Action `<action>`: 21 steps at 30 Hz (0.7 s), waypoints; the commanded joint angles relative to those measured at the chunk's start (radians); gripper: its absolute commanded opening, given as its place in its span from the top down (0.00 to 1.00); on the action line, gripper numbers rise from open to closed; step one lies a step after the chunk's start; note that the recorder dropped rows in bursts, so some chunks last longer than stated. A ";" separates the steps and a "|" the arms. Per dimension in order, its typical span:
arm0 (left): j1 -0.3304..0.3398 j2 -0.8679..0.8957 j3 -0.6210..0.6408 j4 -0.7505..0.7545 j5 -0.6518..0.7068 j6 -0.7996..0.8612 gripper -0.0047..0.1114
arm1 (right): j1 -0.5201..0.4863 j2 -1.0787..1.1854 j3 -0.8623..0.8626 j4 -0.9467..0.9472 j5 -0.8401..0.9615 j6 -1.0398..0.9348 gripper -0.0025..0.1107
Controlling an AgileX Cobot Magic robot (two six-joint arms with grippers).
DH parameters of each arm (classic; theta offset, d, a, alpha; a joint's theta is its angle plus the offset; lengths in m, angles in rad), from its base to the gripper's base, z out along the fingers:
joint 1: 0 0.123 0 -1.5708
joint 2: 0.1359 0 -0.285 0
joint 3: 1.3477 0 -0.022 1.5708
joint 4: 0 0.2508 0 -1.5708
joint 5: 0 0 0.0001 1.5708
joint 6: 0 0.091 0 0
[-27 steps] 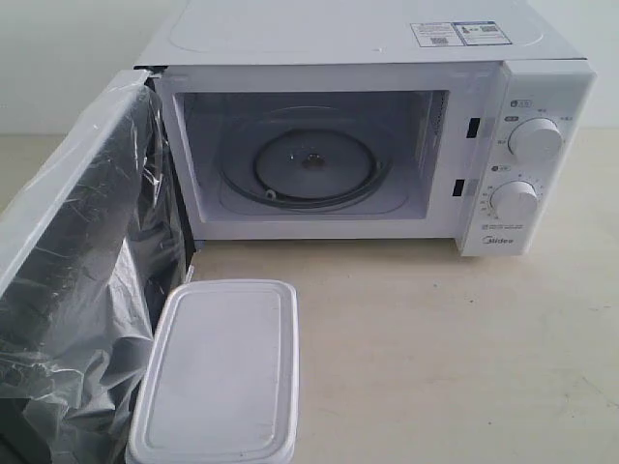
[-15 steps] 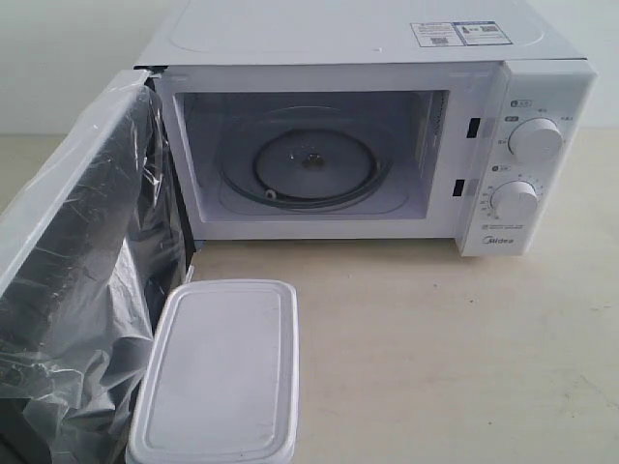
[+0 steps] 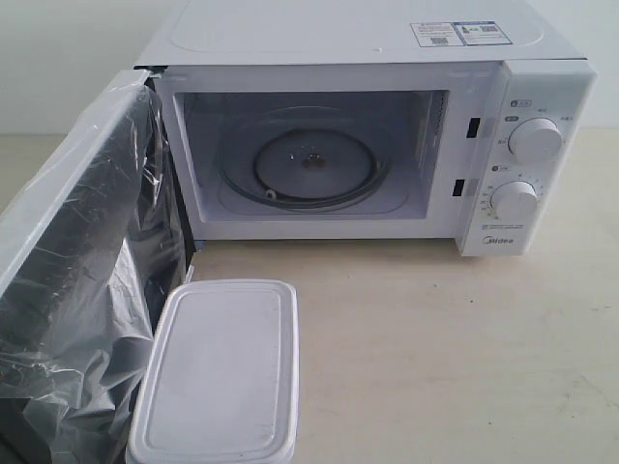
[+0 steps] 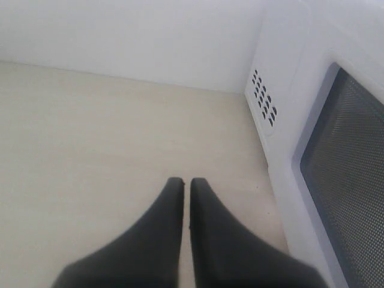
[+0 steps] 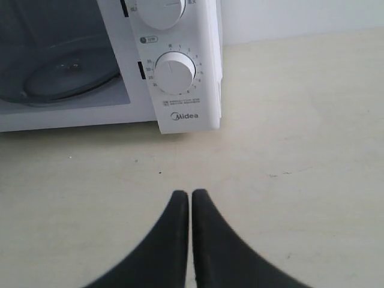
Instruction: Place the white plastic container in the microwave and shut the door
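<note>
White plastic container (image 3: 218, 372) sits at the counter's (image 3: 435, 338) near edge, just beside the open door (image 3: 77, 280), microwave (image 3: 358, 39) behind. Left gripper (image 4: 186, 180) and right gripper (image 5: 190, 193): jaws pressed together, empty.

Before me, the pale tabletop (image 3: 435, 338) carries the microwave (image 3: 338, 39) at upper centre and the white container (image 3: 218, 372) at lower left.

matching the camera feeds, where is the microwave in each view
Exterior: microwave fills the upper middle, door swung open leftward.
Left wrist: only its vented side wall, next to the door.
Right wrist: its knob panel and part of the cavity.
Shared landmark: the pale tabletop.
</note>
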 commanded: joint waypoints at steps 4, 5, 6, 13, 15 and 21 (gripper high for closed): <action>0.004 -0.003 0.004 -0.004 -0.008 -0.008 0.92 | -0.001 -0.005 -0.098 -0.010 0.075 -0.014 0.98; 0.004 -0.003 0.004 -0.004 -0.008 -0.008 0.92 | -0.001 -0.005 -0.124 -0.010 0.083 -0.023 0.98; 0.004 -0.003 0.004 -0.004 -0.008 -0.008 0.92 | -0.001 -0.005 -0.148 -0.010 0.091 -0.031 0.98; 0.004 -0.003 0.004 -0.004 -0.008 -0.008 0.92 | -0.001 -0.005 -0.251 -0.006 0.101 -0.036 0.98; 0.004 -0.003 0.004 -0.004 -0.008 -0.008 0.92 | -0.001 -0.005 -0.280 0.010 0.096 -0.028 0.98; 0.004 -0.003 0.004 -0.004 -0.008 -0.008 0.92 | -0.001 -0.005 -0.399 0.021 0.073 0.011 0.98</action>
